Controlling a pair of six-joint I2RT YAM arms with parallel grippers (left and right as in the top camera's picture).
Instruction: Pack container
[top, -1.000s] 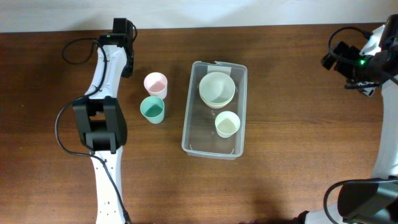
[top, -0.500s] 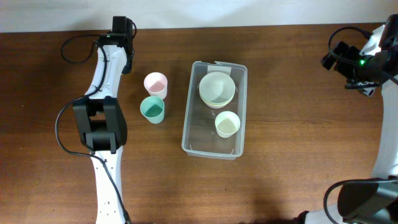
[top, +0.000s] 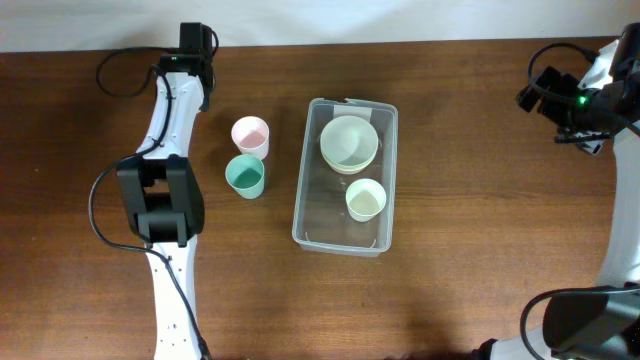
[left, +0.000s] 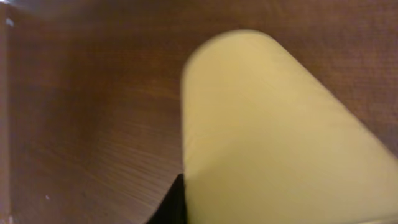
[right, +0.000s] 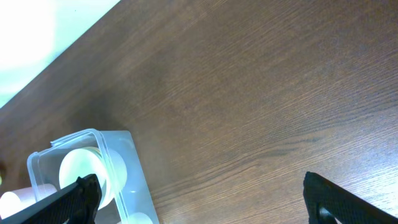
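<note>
Two items, bowl (top: 349, 143) and pale cup (top: 366, 199), sit packed in the container (top: 300, 200) between the tools, pink cup (top: 250, 133) and teal cup (top: 244, 176) wait outside nearer the left tool (top: 195, 43), its grip nearly closed on a yellow blur (left: 280, 137), right tool (right: 208, 199) released.

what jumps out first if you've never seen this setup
The clear container in the middle of the table draws the eye, with a pale green bowl and a pale cup already inside. Just left of it stand a pink cup and a teal cup. The left wrist view is partly filled by a blurred yellow shape.
</note>
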